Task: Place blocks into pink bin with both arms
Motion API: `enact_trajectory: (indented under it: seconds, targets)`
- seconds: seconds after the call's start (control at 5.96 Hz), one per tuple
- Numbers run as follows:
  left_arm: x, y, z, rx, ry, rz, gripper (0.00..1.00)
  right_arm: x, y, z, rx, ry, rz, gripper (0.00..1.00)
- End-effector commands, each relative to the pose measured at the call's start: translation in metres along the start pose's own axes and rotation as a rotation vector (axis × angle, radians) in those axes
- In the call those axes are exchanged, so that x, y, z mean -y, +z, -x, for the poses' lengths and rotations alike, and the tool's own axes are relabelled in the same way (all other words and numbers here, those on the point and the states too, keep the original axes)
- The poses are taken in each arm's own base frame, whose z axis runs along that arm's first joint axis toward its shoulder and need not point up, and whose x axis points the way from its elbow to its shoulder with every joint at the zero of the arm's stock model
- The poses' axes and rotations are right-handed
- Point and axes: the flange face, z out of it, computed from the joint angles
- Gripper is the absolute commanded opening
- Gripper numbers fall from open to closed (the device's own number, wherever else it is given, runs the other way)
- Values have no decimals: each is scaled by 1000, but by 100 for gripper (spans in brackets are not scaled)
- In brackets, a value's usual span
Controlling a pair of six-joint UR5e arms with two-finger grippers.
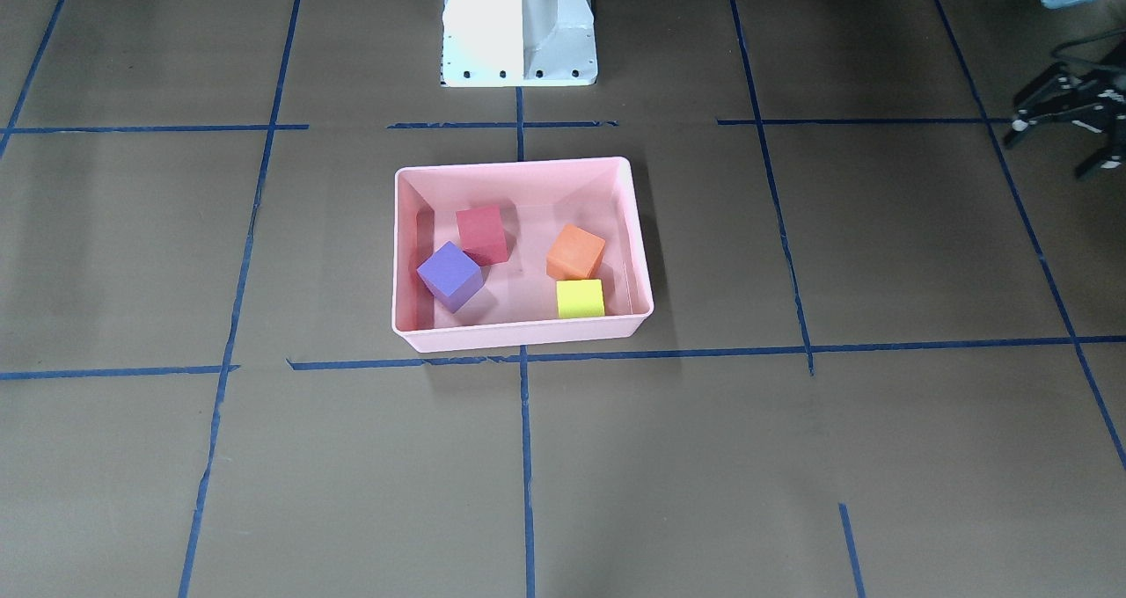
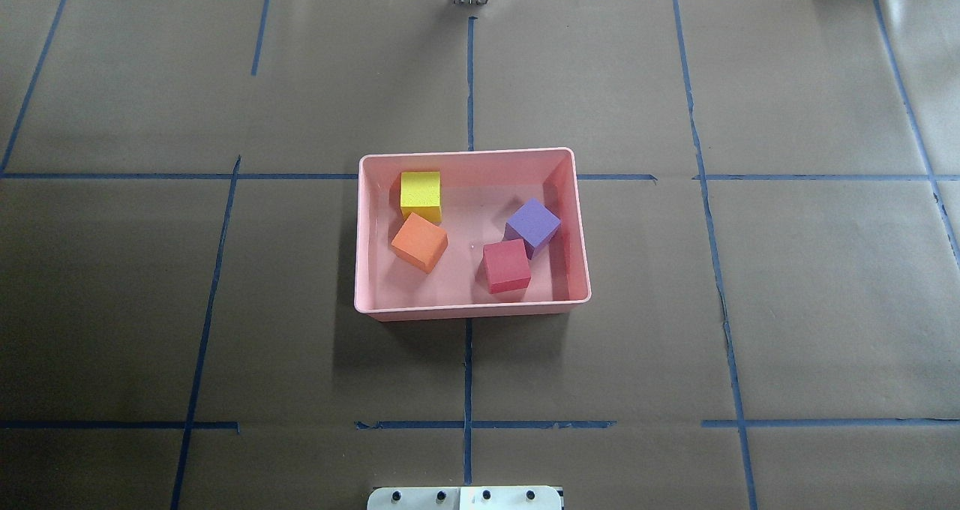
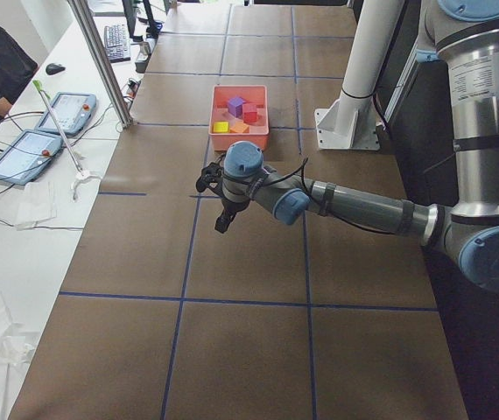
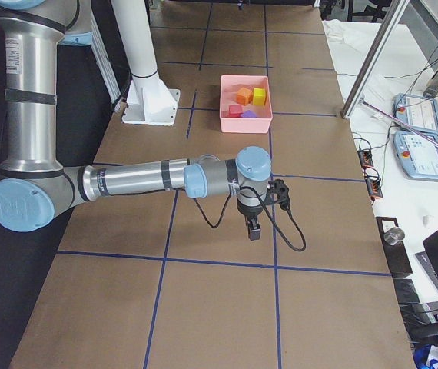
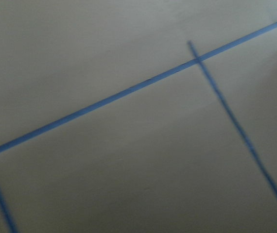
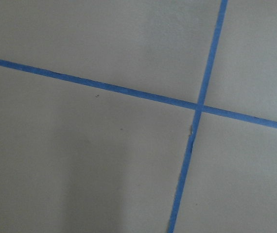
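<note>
Brown-papered surface (image 2: 787, 307) is carrying everything | left gripper (image 1: 1052, 145) is hovering well apart from the bin, jaws spread wide, empty | right gripper (image 4: 253, 228) is hanging over the surface, jaws open | pink bin (image 2: 469, 312) is sitting mid-surface, holding the orange block (image 2: 419, 242) beside the yellow-green block (image 2: 421, 193), and the red block (image 2: 506, 265) beside the purple block (image 2: 532, 225)

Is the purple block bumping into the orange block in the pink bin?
Apart. The overhead view shows the purple block and the orange block with bare floor of the pink bin between them.
</note>
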Motion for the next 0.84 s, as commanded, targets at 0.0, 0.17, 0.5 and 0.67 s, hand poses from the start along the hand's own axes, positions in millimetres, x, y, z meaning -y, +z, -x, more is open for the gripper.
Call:
enact_trajectory:
  seconds: [0.0, 0.17, 0.5, 0.67]
  targets:
    - [-44, -29, 78, 43, -78, 126, 100, -17, 1, -31, 4, 40, 35, 100]
    - [-51, -28, 86, 39, -117, 147, 100, -17, -4, -30, 5, 48, 36, 100]
    - [-52, -28, 89, 25, -179, 194, 100, -37, -2, -29, 7, 58, 46, 100]
    - [-59, -30, 88, 26, -190, 194, 100, -32, -9, -14, 1, 24, 34, 100]
